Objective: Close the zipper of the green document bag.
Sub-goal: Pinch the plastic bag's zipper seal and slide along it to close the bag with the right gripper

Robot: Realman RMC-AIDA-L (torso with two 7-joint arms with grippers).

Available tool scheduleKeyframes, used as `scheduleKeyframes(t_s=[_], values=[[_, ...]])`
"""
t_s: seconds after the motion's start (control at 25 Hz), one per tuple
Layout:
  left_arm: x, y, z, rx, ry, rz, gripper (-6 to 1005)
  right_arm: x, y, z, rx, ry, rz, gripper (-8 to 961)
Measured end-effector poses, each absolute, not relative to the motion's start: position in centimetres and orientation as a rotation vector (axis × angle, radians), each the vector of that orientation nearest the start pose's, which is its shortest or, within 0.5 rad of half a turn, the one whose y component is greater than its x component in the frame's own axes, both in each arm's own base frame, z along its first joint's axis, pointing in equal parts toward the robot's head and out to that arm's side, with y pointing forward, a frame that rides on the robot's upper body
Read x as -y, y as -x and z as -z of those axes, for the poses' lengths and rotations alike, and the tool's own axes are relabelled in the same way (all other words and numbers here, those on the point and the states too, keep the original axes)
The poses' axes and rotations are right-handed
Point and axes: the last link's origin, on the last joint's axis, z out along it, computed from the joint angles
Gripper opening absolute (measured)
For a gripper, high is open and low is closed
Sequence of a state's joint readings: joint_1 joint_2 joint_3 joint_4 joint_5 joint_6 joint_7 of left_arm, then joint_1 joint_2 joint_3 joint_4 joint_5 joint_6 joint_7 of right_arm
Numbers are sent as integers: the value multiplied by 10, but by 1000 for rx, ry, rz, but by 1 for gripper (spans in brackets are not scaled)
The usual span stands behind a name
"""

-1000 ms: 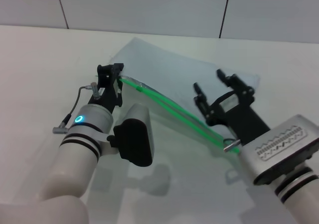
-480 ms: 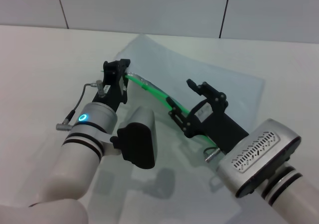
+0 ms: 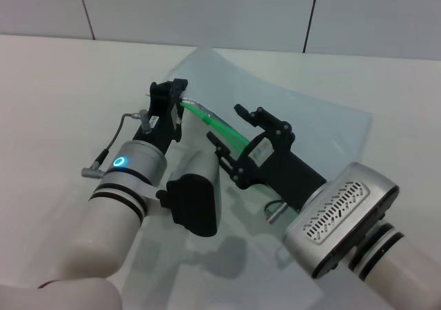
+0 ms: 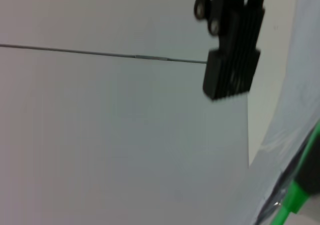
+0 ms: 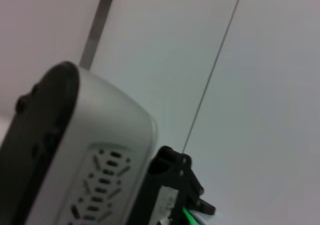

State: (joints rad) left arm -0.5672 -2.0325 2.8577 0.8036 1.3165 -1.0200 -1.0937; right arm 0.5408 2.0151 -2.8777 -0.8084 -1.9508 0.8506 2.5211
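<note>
Sliding leftward along zipper [image 3: 219,125], right tool [image 3: 233,139] spread astride; left tool [image 3: 178,100] seemingly pinching zipper end.

The green document bag [image 3: 303,120] is a large flat pouch of translucent pale blue-grey plastic, lying at a slant on the white worktop [image 3: 55,89], one corner pointing toward the far wall. The zipper [image 3: 219,125] is a thin bright green strip along its near long edge, raised off the worktop at its left end. Its slider cannot be made out.
</note>
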Motion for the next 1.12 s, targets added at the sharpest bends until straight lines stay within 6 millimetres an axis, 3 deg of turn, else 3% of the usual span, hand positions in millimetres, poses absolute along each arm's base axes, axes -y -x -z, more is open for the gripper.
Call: scheduleKeyframes(t_s=[0.44,1.12], values=[[-334,210,102,-712,1677,-424,72,-298,-168,148,38,2241,-577,576],[-333,204,103,-764,1665,-406,78,-313,-174,142,39,2210,-541,567]])
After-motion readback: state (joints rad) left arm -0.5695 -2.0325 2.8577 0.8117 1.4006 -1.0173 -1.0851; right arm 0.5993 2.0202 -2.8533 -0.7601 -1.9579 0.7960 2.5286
